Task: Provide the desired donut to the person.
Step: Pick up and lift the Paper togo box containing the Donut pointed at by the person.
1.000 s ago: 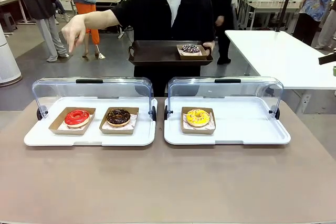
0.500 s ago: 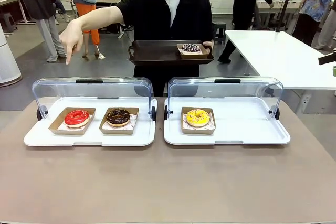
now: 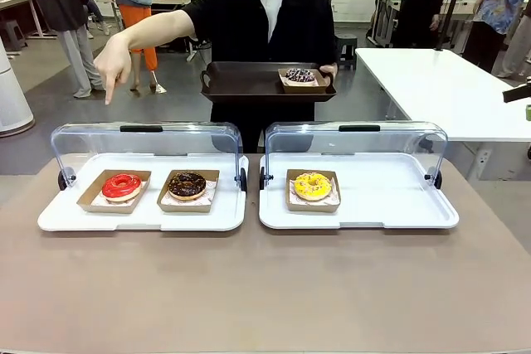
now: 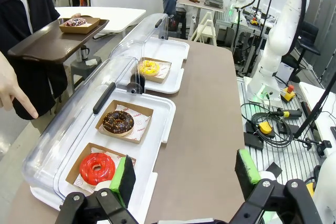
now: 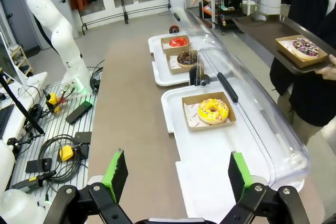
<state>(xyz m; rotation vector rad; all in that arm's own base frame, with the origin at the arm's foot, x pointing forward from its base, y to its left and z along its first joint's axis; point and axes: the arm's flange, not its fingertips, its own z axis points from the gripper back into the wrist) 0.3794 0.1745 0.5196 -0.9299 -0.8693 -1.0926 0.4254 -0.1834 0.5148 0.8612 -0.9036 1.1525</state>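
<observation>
Across the table stands the person (image 3: pixel 265 22) in a black shirt, one hand (image 3: pixel 112 60) pointing down over the left white tray (image 3: pixel 58 220). Under that finger lies the red donut (image 3: pixel 122 186) in its cardboard boat, with a chocolate donut (image 3: pixel 187 184) beside it. A yellow donut (image 3: pixel 313 186) sits on the right white tray (image 3: pixel 398 205). The person's other hand holds a dark serving tray (image 3: pixel 241 82) carrying a sprinkled donut (image 3: pixel 300 76). My left gripper (image 4: pixel 185 174) hangs open well short of the red donut (image 4: pixel 97 167). My right gripper (image 5: pixel 176 177) is open, short of the yellow donut (image 5: pixel 213 110).
Each white tray has a clear hinged lid (image 3: pixel 145 143) raised at its far side. The brown tabletop (image 3: pixel 265 288) stretches bare in front of the trays. A white table (image 3: pixel 448 89) stands at the back right, and other people move about behind.
The person's pointing hand has shifted a little left and now holds still over the left tray. A passer-by behind has walked right. Neither gripper has moved.
</observation>
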